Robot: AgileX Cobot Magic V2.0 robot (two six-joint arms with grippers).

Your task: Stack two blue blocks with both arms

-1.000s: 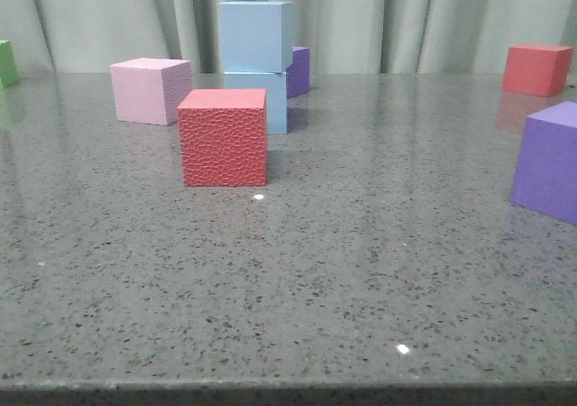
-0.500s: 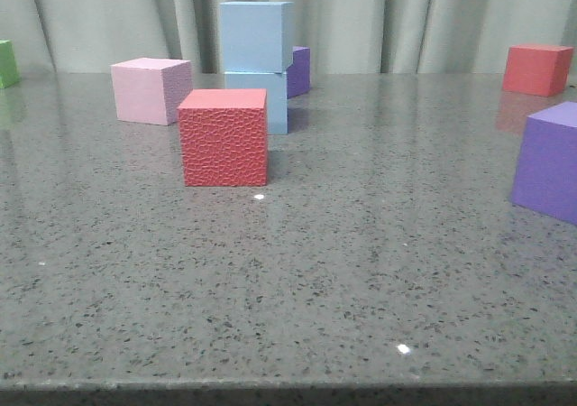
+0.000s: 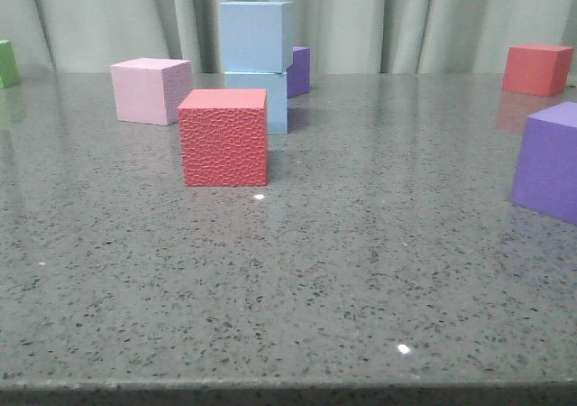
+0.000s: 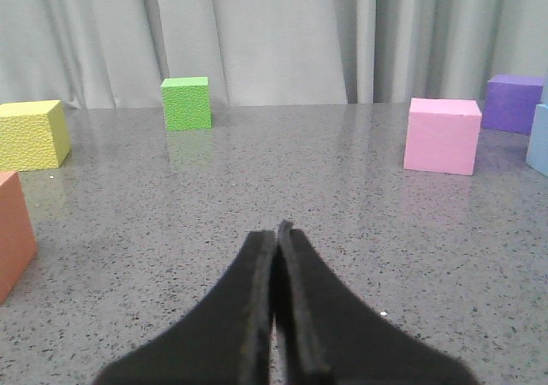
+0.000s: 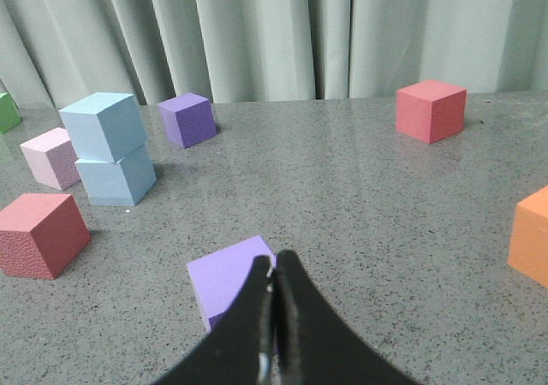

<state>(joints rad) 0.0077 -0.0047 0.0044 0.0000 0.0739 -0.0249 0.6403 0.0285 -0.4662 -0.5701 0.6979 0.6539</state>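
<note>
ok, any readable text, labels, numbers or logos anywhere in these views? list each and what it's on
None. The stacked blue blocks, the red textured cube, the pink cube, the near purple cube and the other cubes have blank faces in all three views. The table, the curtain and both tools carry no markings either.

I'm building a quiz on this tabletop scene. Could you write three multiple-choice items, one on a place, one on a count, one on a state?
1. Where is the upper blue block?
A. On the pink block
B. On the lower blue block
C. On the bare table

2. How many purple blocks show in the front view?
A. One
B. Two
C. Four

3. How does the left gripper stand?
A. Shut, empty
B. Wide open
C. Shut on a block

Answers:
1 B, it rests on the lower blue block.
2 B, a far purple block and a near purple block.
3 A, its fingers meet with nothing between.
</note>
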